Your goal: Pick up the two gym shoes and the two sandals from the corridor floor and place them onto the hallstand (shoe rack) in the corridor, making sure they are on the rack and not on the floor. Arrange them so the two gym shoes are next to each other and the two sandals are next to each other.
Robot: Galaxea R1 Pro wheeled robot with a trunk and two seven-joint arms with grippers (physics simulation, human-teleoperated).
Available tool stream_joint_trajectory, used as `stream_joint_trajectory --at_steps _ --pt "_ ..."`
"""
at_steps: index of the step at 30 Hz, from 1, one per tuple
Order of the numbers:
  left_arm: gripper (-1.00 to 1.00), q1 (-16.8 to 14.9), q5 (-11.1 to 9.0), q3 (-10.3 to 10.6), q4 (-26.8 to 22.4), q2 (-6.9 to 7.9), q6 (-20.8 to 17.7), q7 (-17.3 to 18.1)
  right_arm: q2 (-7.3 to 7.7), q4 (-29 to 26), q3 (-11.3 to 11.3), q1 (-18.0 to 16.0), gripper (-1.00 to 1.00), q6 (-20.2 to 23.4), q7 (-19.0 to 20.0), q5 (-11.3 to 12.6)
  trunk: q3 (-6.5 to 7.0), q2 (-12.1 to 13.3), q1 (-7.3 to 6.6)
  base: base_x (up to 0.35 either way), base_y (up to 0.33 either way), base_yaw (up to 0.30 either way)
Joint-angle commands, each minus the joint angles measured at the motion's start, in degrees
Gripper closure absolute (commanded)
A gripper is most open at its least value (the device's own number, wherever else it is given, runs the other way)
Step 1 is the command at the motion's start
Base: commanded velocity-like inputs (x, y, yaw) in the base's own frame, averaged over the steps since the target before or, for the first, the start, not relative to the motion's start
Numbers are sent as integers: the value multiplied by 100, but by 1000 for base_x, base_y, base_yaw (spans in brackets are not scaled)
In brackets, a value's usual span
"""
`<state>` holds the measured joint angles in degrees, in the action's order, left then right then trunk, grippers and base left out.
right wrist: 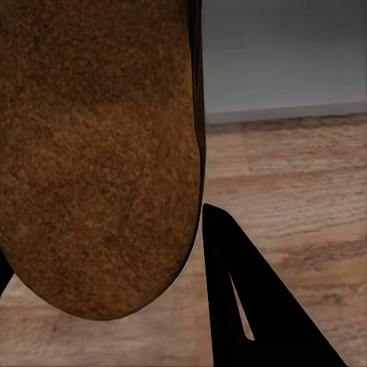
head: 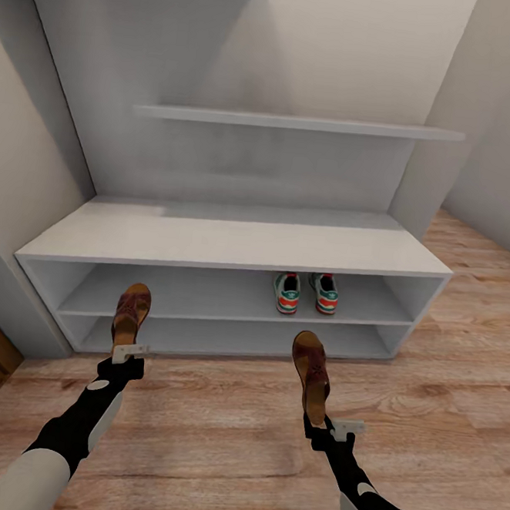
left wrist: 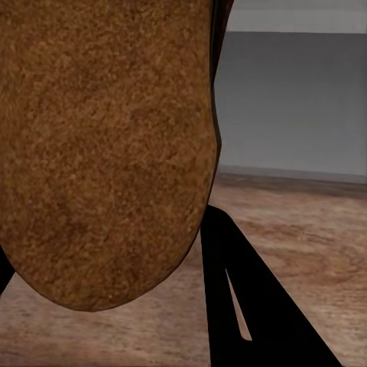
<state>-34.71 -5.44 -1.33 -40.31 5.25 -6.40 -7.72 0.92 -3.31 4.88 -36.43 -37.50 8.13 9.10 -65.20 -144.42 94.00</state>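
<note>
Both tools carry a sandal by its heel end. The left tool (head: 129, 352) is clamped on the left sandal (head: 131, 314), whose toe points toward 12 o'clock and already overlaps the front edge of the hallstand (head: 233, 241) at its upper shoe shelf, near the left end. The right tool (head: 331, 428) is clamped on the right sandal (head: 311, 376), long axis running from about 6 to 11 o'clock, its toe short of the rack's front and over the corridor floor (head: 216, 437).

The two gym shoes (head: 306, 292) already stand side by side on the upper shoe shelf, heels outward, at roughly 1 o'clock from the right sandal's toe and well to the 3 o'clock side of the left one. The coming move turns on this gap: the left sandal is nearer the shelf, at its open left part, while the right sandal sits closer to the sneakers, so the two sandals are well apart and would need to converge to end up neighbours.

In the left wrist view the brown sole (left wrist: 103, 145) of the sandal blocks most of the frame, with one dark finger (left wrist: 252, 306) beside it; the right wrist view is the same, sole (right wrist: 95, 153) and finger (right wrist: 252, 306). The straps, the footbeds and the exact contact of the pads are hard to make out. Whether the left sandal's toe touches the shelf cannot be told.
</note>
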Motion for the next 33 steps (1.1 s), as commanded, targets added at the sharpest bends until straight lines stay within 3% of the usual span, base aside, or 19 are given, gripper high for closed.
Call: stream_joint_trajectory --at_steps 1,5,7,9,11,12,13,14,16,21,26,28,31,33 --pt "100 0 -36 10 -11 2 -37 -19 3 5 43 -4 100 -12 29 84 -5 -2 0 57 37 0" --pt "100 0 -38 10 -11 2 -37 -19 23 40 31 -5 100 1 19 149 -5 -2 0 25 16 0" --pt "100 0 -39 10 -11 2 -37 -19 47 83 25 -5 100 11 16 360 -5 -2 0 9 6 0" --pt "100 0 -41 10 -12 2 -37 -19 63 115 18 0 100 22 14 985 -5 -2 0 4 3 0" --pt "100 0 -39 10 -12 2 -37 -19 71 123 16 3 100 28 14 1394 -5 -2 0 2 1 0" --pt "100 0 -39 10 -12 2 -37 -19 87 128 15 28 100 32 13 1803 -5 -2 0 1 1 0" --pt "100 0 -39 10 -12 2 -37 -19 113 130 15 48 100 36 13 1991 -5 -2 0 1 1 0" --pt "100 0 -41 10 -12 2 -37 -19 207 133 14 84 100 42 16 2320 -5 -2 0 0 0 0" --pt "100 0 -41 10 -12 2 -37 -19 478 136 14 125 100 61 20 2736 -5 -2 0 0 0 0" --pt "100 0 -41 9 -12 0 -37 -19 1048 142 13 150 100 167 16 3280 -5 -2 0 0 0 0" --pt "100 0 -44 10 -6 -6 -37 -19 1239 139 13 159 100 408 18 4199 -5 -2 0 0 0 0" --pt "100 0 -44 10 -4 -7 -37 -19 1686 138 15 161 100 782 44 4349 -5 -2 0 0 0 0" --pt "100 0 -40 10 -5 -7 -37 -19 2493 138 20 162 100 1299 73 4411 -5 -2 0 0 0 0" --pt "100 0 -38 10 -9 -7 -40 -24 2828 135 13 162 100 1457 83 4431 -5 -2 0 0 0 0"
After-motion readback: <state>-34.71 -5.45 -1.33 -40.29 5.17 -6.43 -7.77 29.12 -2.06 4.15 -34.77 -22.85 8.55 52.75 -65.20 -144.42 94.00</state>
